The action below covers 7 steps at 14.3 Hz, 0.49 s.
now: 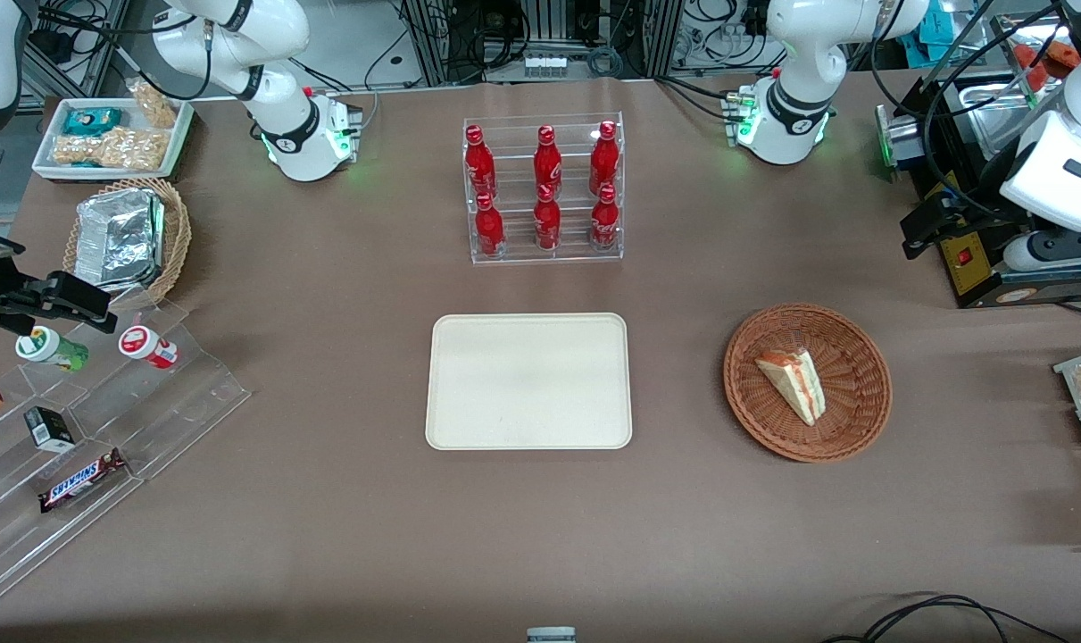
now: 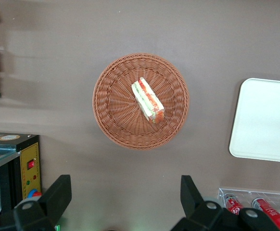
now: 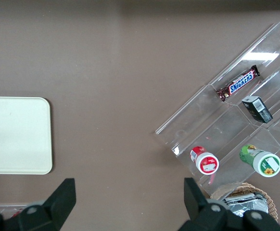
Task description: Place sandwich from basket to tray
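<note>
- The tray [image 1: 528,381] lies flat at the front view's centre, nothing on it.
- The basket [image 1: 808,382] sits at centre-right, well apart from the tray.
- The sandwich [image 1: 794,384] lies inside the basket.
- The gripper [image 2: 125,204] hangs above the table near the basket, fingers spread wide, holding nothing.

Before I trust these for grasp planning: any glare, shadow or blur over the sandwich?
Front view: sandwich sharp, evenly lit in the basket; faint sheen on the tray. Left wrist view: sandwich crisp, no glare; open gripper high above the table, casting no shadow on it.
</note>
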Each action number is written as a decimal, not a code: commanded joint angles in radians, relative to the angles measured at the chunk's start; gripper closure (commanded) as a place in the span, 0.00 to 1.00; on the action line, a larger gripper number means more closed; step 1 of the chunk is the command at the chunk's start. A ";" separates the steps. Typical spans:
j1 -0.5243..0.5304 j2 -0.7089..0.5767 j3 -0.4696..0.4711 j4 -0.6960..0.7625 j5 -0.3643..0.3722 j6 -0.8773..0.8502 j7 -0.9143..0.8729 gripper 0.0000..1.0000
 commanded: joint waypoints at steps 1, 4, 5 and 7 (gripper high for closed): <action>-0.007 0.002 0.002 -0.003 0.003 0.005 0.002 0.00; -0.007 0.009 0.002 -0.001 0.003 0.003 -0.002 0.00; -0.007 0.026 0.002 0.001 0.001 -0.001 -0.004 0.00; -0.006 0.066 0.004 -0.006 -0.002 -0.027 -0.011 0.00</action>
